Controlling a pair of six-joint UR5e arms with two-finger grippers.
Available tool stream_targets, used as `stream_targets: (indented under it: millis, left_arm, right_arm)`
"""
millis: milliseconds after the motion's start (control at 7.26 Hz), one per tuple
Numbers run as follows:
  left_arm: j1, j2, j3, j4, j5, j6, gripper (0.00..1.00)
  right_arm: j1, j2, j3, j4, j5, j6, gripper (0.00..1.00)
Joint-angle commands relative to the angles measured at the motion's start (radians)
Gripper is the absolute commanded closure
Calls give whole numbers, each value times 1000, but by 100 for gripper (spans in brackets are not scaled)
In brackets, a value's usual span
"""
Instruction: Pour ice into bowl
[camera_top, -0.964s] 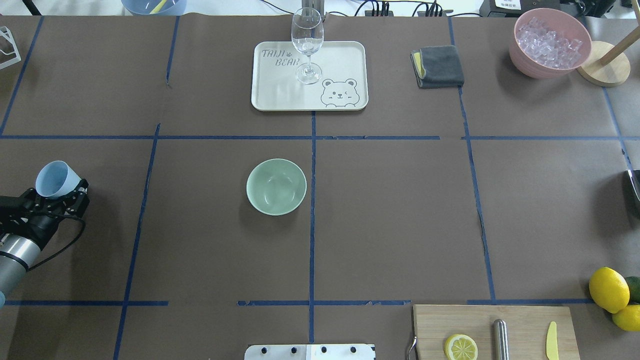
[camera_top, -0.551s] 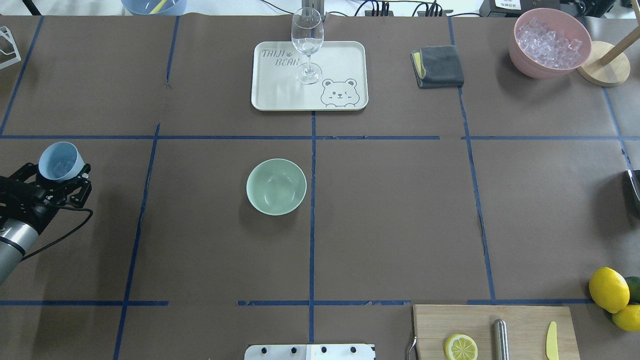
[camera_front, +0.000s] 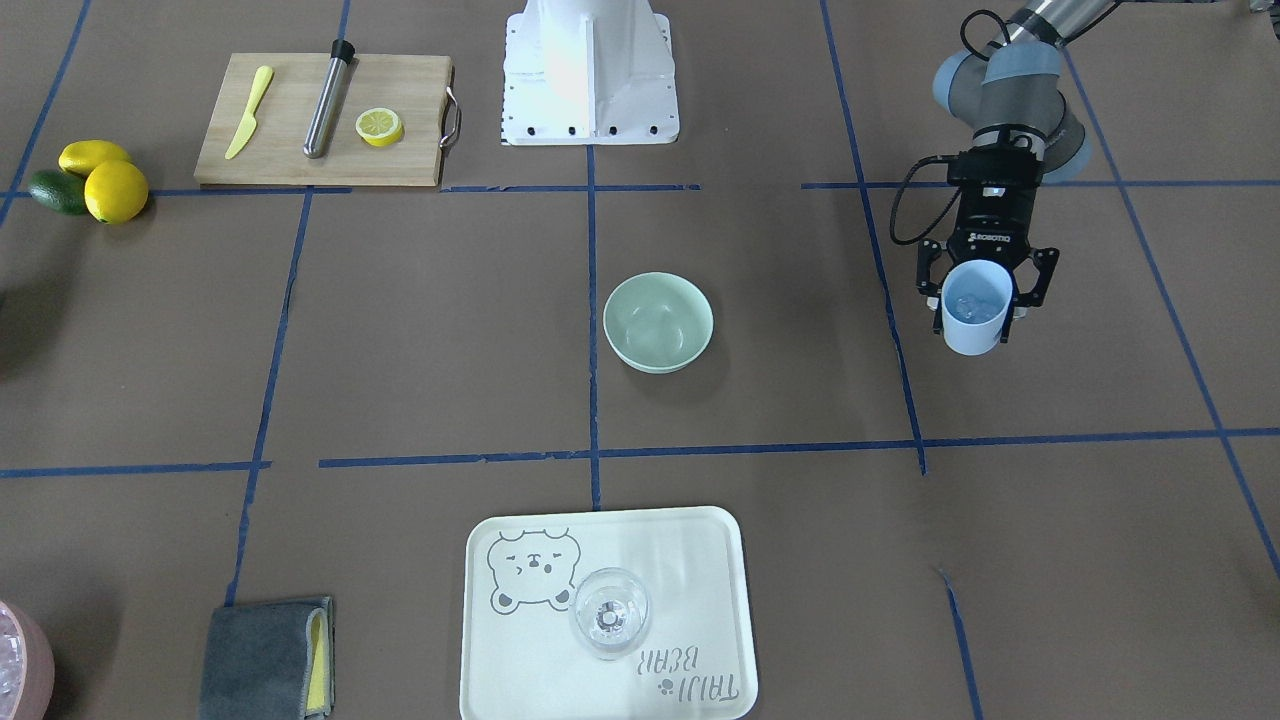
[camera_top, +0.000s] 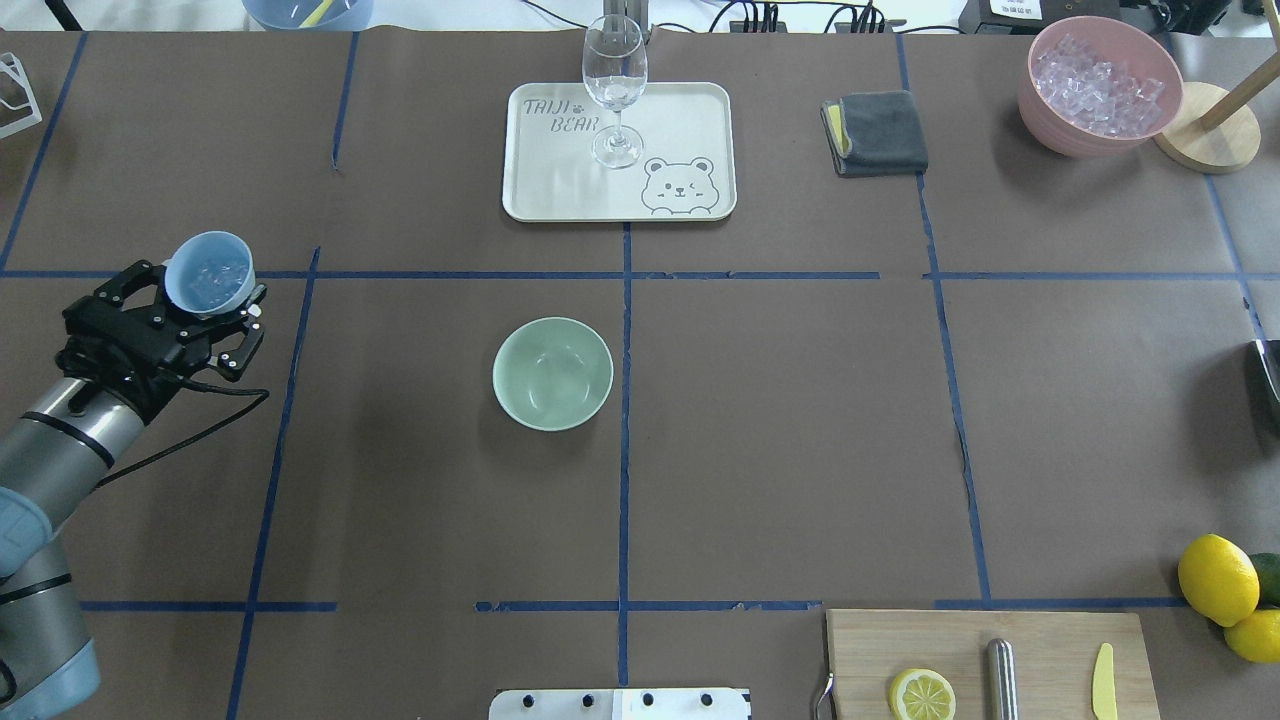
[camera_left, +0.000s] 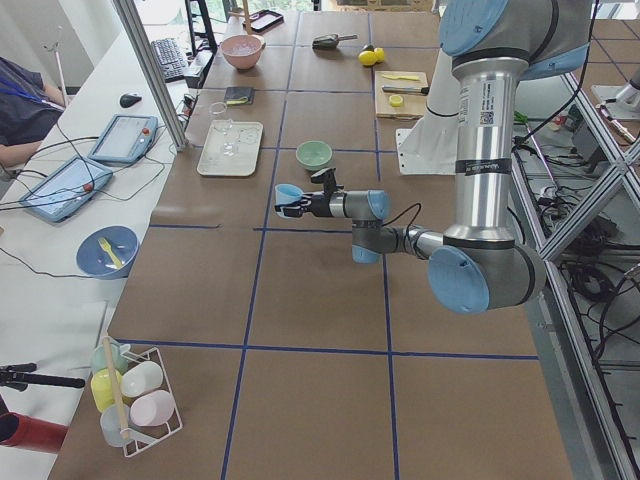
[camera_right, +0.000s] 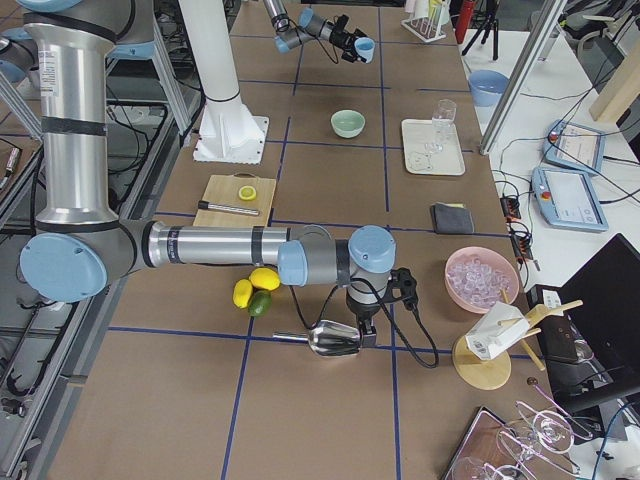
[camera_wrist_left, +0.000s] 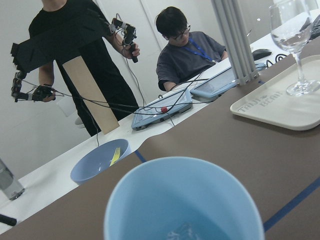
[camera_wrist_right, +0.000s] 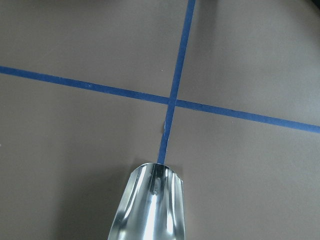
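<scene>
- Nearest my base, on my right, I've got the cutting board (camera_top: 1050, 640) with a half lemon (camera_top: 921, 694), a metal rod (camera_top: 1001, 678) and a yellow knife (camera_top: 1102, 682) on it; whole lemons (camera_top: 1217, 578) sit just beside its right end.
- Right gripper (camera_right: 359, 322) is high above the table's right end, with a metal scoop (camera_wrist_right: 152, 205) right under its wrist camera. I cannot tell whether the jaws are clamped on it or slack.
- Out on my left, the left gripper (camera_top: 203, 300) is clenched on the cup (camera_top: 208, 272), one finger on each side of it. The cup is mouth up, and in the left side view it looks lifted off the table.
- The ice (camera_front: 975, 303) is in that cup: a few clear cubes at the bottom, which I can also make out through the left wrist camera.
- The bowl (camera_top: 552, 373) stands upright mid-table, just left of the centre tape line and well apart from the cup, off to the cup's right.
- Farther out, the tray (camera_top: 690, 120) carries a wine glass (camera_top: 614, 90), standing upright near its middle.
- To the tray's right lies a folded grey cloth (camera_top: 880, 132).
- At the far right corner is a pink bowl (camera_top: 1045, 125) heaped with ice-like pieces, touching a round wooden base (camera_top: 1210, 145).
</scene>
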Motion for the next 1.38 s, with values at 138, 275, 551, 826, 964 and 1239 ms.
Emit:
stream_targets:
  millis: [138, 275, 551, 826, 964, 1239]
  left_arm:
    - [4, -161, 7, 185, -25, 213, 100]
    - [7, -198, 13, 192, -25, 298, 100]
    - [53, -273, 13, 203, -25, 520, 100]
    - [87, -323, 16, 322, -19, 575, 100]
    - [111, -332, 16, 375, -15, 575, 100]
    - [120, -352, 13, 453, 0, 599, 100]
  right_arm:
    - [9, -6, -1, 0, -3, 1, 0]
    - [15, -8, -2, 0, -3, 1, 0]
    - [29, -11, -4, -2, -3, 1, 0]
    - [32, -11, -7, -2, -4, 1, 0]
    - [38, -12, -7, -2, -4, 1, 0]
    - [49, -18, -7, -2, -4, 1, 0]
